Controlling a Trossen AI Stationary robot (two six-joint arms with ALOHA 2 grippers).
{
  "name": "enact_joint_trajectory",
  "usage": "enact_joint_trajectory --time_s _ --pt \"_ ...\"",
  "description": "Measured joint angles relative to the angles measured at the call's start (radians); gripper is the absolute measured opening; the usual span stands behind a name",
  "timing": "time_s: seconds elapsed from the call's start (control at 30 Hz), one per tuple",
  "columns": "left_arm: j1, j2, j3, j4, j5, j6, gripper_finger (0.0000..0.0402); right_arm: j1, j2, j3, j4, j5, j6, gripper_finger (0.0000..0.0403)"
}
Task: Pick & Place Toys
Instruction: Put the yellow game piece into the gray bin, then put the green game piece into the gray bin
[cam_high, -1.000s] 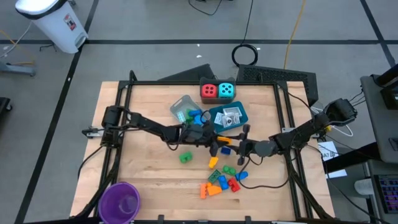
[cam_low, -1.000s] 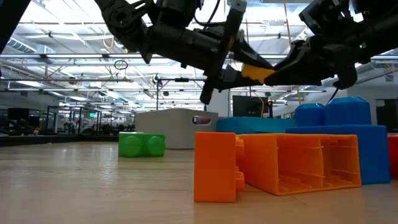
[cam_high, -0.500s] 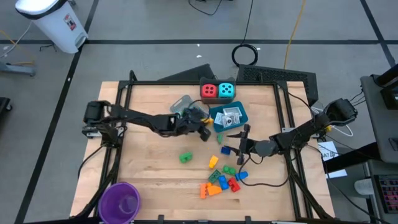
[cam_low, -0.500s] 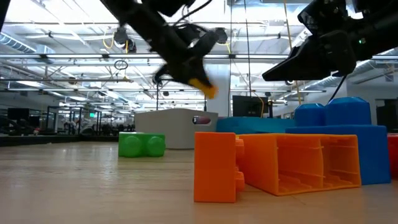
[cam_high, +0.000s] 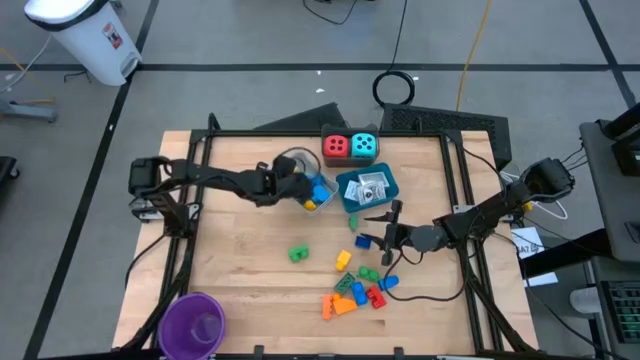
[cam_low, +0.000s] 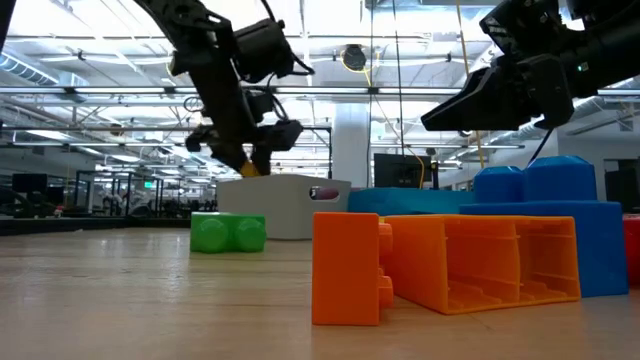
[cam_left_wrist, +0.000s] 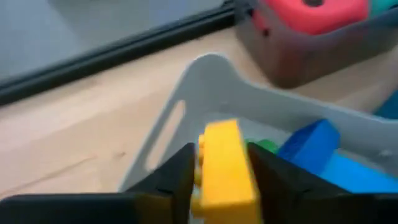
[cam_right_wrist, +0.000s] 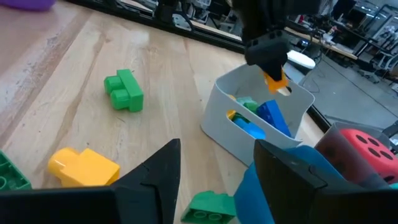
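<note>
My left gripper (cam_high: 306, 198) is shut on a yellow brick (cam_left_wrist: 225, 168) over the grey tray (cam_high: 296, 176). The tray holds blue bricks (cam_left_wrist: 311, 142) and a green brick. The low view shows my left gripper (cam_low: 247, 160) above the tray (cam_low: 285, 207); the right wrist view shows it too (cam_right_wrist: 268, 59). My right gripper (cam_high: 386, 228) is open and empty, right of the table's middle, beside a blue brick (cam_high: 365, 241). A green brick (cam_high: 298, 254) lies alone on the table. Several bricks (cam_high: 355, 290) lie in a pile toward the near edge. My left gripper pinches the yellow brick by two opposite sides (cam_left_wrist: 202, 171) between its two fingers. In the low view the brick (cam_low: 245, 169) sticks out below the fingertips. The fingers slant down from the table's left. The brick is lifted clear above the grey tray.
A red die (cam_high: 336, 146) and a cyan die (cam_high: 365, 145) sit in a tray at the far edge. A blue tray (cam_high: 345, 183) with white packets stands right of the grey one. A purple cup (cam_high: 192, 322) stands at the near left corner.
My left gripper has carried the yellow brick away from my right gripper, toward the table's left and far edges, and now holds it over the grey tray. The brick has stayed clear of the table.
</note>
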Motion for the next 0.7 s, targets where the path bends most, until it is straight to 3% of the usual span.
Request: enact_joint_trajectory --time_s 0.2,0.33,0.47,0.7 --pt "0.055 0.001 0.016 0.022 0.185 0.165 0.0264 0.000 0.000 0.000 0.000 0.000 0.002 0.0176" --pt "0.068 -0.009 0.060 -0.042 0.332 0.231 0.0313 0.000 0.000 0.000 -0.004 0.000 0.002 0.0172" --pt "0.028 -0.048 0.103 -0.105 0.416 0.196 0.0334 0.000 0.000 0.000 -0.009 0.000 0.002 0.0173" --pt "-0.182 -0.133 0.110 -0.116 0.422 0.192 0.0337 0.000 0.000 0.000 -0.024 0.000 0.002 0.0174"
